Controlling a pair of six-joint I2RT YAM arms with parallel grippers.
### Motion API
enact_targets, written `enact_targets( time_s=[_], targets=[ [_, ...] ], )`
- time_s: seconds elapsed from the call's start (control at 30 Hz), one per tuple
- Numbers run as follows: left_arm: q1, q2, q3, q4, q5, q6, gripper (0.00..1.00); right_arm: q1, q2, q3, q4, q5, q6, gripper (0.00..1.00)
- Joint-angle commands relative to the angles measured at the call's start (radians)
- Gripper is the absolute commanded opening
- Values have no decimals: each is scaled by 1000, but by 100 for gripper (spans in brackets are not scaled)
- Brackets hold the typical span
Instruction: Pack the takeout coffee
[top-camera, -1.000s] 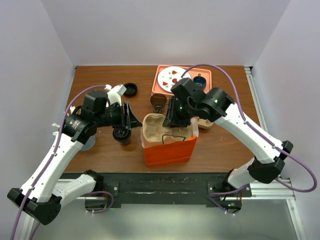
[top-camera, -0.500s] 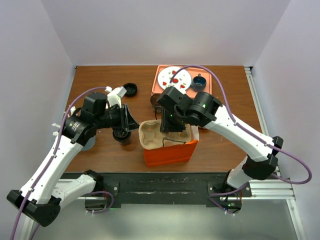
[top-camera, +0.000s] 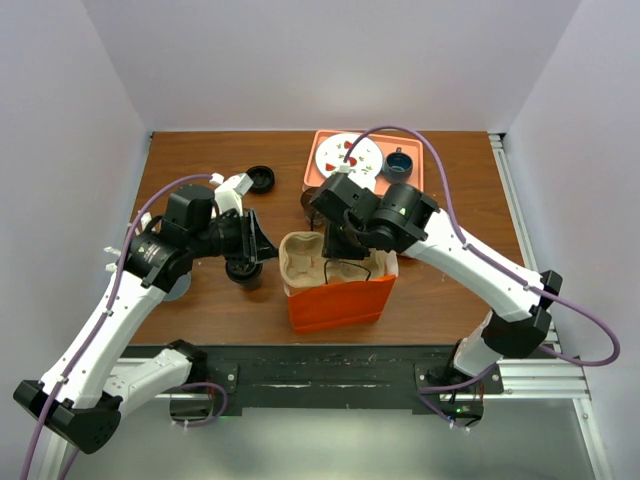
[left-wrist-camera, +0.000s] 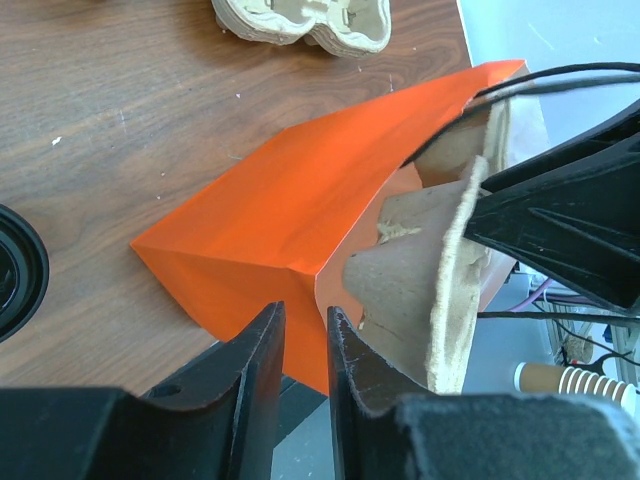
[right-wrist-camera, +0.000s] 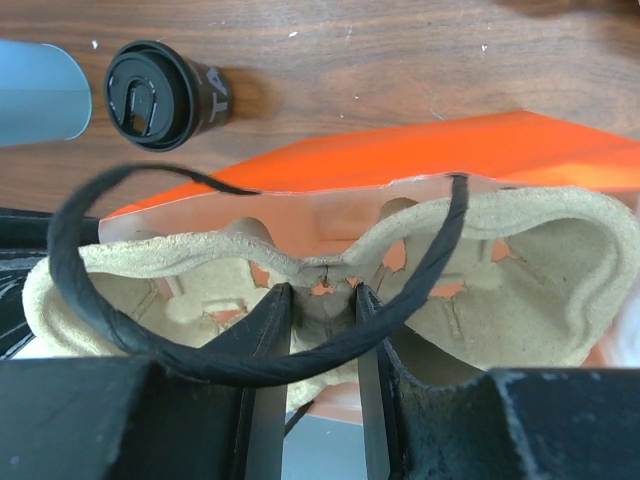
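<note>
My right gripper (right-wrist-camera: 322, 300) clamps the pulp carrier's (right-wrist-camera: 520, 240) centre ridge inside the orange bag (left-wrist-camera: 300, 200). My left gripper (left-wrist-camera: 300, 322) sits narrow at the bag's corner, and I can't tell whether it grips. The takeout coffee (top-camera: 243, 270) stands just beside it.

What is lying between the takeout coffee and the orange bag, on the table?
Nothing lies there: only a bare strip of table separates the takeout coffee from the orange bag. The right wrist view shows this most clearly.
</note>
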Motion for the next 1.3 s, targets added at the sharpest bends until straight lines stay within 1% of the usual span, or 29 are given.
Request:
enact_targets(
  time_s=[0.0, 0.13, 0.3, 0.43, 0.57, 0.67, 0.8, 0.87, 1.13, 1.27],
  targets=[
    [-1, -8, 6, 11, 14, 10, 29, 11, 8, -14, -112, 56, 1, 31],
    [-1, -8, 12, 8, 16, 7, 29, 22, 11, -29, -113, 67, -16, 31],
    [-1, -5, 14, 2, 3, 9, 29, 37, 3, -20, -117, 120, -8, 30],
    [-1, -4, 1, 2, 0, 7, 29, 37, -23, -20, -117, 183, 38, 27],
    [-1, -8, -8, -1, -11, 6, 29, 37, -60, -38, -114, 235, 92, 27],
    [-1, -8, -16, 0, -11, 4, 29, 37, -106, -69, -80, 258, 130, 27],
    [-3, -10, -22, 2, -15, -2, 29, 39, -170, -135, 3, 260, 165, 27],
    [-1, -15, -23, 3, -15, -5, 29, 37, -188, -150, 17, 249, 172, 27],
    [-1, -22, -14, 8, -9, -21, 29, 39, -181, -201, 48, 235, 170, 26],
    [-1, -27, 12, 25, 25, -43, 35, 37, -162, -212, 20, 214, 156, 26]
  ],
)
